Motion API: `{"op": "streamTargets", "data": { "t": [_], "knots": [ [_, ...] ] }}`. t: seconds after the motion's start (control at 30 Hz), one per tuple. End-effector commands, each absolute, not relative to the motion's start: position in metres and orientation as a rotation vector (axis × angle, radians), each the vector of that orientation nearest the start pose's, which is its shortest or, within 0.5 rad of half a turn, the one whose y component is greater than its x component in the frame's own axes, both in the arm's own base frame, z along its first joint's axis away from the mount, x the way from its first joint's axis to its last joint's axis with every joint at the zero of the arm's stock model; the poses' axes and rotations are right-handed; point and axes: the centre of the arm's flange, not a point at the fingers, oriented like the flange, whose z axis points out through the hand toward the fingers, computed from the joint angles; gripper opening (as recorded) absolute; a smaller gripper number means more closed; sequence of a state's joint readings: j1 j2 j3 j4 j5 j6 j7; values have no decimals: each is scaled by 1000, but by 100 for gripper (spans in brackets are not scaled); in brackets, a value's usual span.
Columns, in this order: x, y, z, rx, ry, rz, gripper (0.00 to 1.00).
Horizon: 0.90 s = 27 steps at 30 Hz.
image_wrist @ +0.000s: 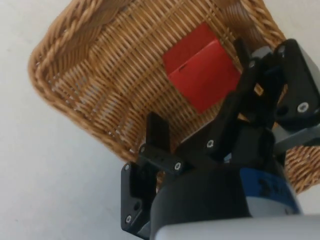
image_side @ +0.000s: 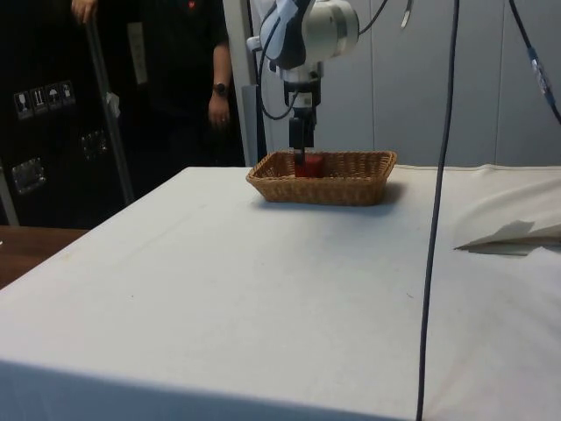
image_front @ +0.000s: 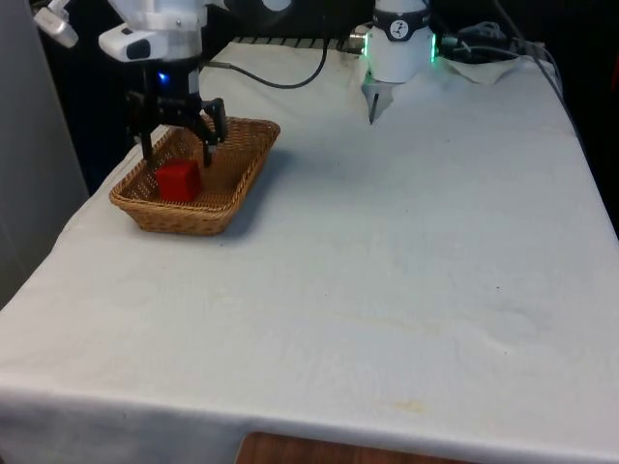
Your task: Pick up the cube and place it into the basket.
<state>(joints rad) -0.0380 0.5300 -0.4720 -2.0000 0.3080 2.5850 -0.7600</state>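
The red cube (image_front: 179, 181) lies on the floor of the wicker basket (image_front: 208, 217), which stands near the table's edge on the front view's left. My gripper (image_front: 177, 153) hangs open just above the cube, its two black fingers spread wider than the cube and touching nothing. From the side, the gripper (image_side: 301, 156) reaches down into the basket (image_side: 337, 189) with the cube (image_side: 308, 166) right under it. In the wrist view the cube (image_wrist: 202, 75) rests free on the basket's weave (image_wrist: 90, 75) between the open fingers of the gripper (image_wrist: 197, 85).
The robot's base (image_front: 401, 43) stands at the far end, with a black cable (image_front: 280, 77) lying beside it. A crumpled fold of white cloth (image_side: 513, 235) lies beyond the basket. A thin cable (image_side: 438, 175) hangs down in the side view. A person (image_side: 188, 79) stands behind the table.
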Motion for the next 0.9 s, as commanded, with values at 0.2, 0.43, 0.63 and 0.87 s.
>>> {"op": "streamTargets", "data": {
  "t": [0.2, 0.43, 0.63, 0.87],
  "knots": [
    [544, -288, 253, -3248, -105, -167, 100],
    [547, -274, 267, -3237, -98, -207, 100],
    [549, -260, 274, -3225, -92, -228, 100],
    [555, -243, 281, -3204, -92, -257, 100]
  ]
}}
